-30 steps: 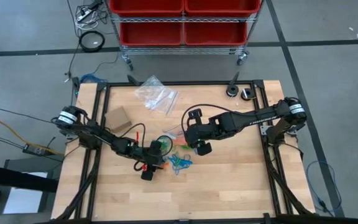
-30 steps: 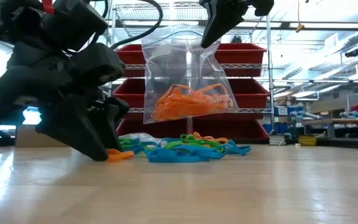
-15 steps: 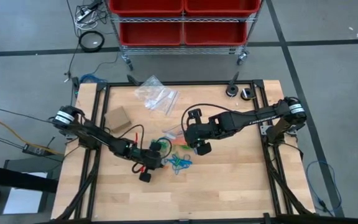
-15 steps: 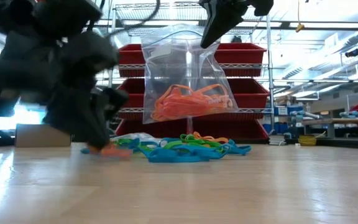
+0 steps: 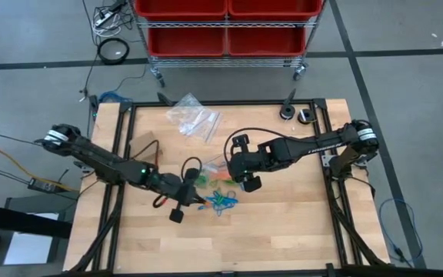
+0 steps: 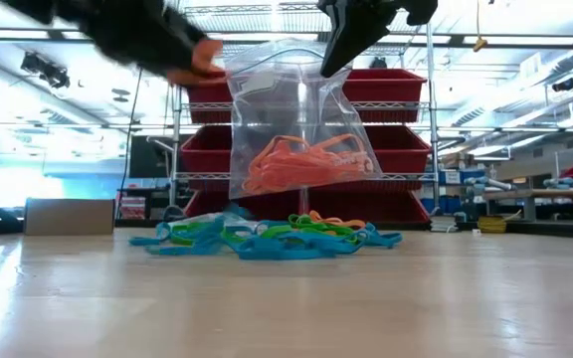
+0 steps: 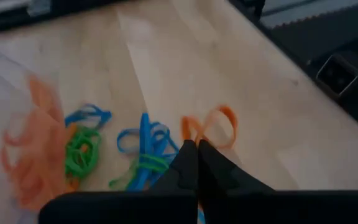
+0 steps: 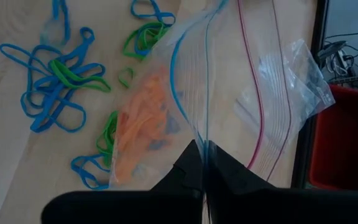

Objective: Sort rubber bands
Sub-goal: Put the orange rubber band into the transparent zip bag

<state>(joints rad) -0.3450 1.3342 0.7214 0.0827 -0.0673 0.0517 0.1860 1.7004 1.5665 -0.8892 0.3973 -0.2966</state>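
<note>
Left gripper (image 7: 196, 144) up off the counter (image 5: 283, 223), fingers pinched shut on one orange band (image 7: 211, 125), carried beside the hanging bag (image 6: 296, 119). Below, loose blue and green bands (image 6: 277, 239) heaped on the wood under the bag. Right gripper (image 8: 202, 149) aloft, fingers clamped on the bag's top edge, orange bands (image 6: 306, 161) pooled inside. Risk from here: thin band slipping from the pinch, or snagging on the bag's limp mouth and dropping back among the wrong colours.

Hanging clear bag (image 6: 296, 124) blocks passage above rubber band pile (image 6: 267, 239). Bare tabletop (image 5: 283, 231) in front of pile is open. Behind it: cardboard box (image 5: 146, 145), spare bags (image 5: 193, 118).
</note>
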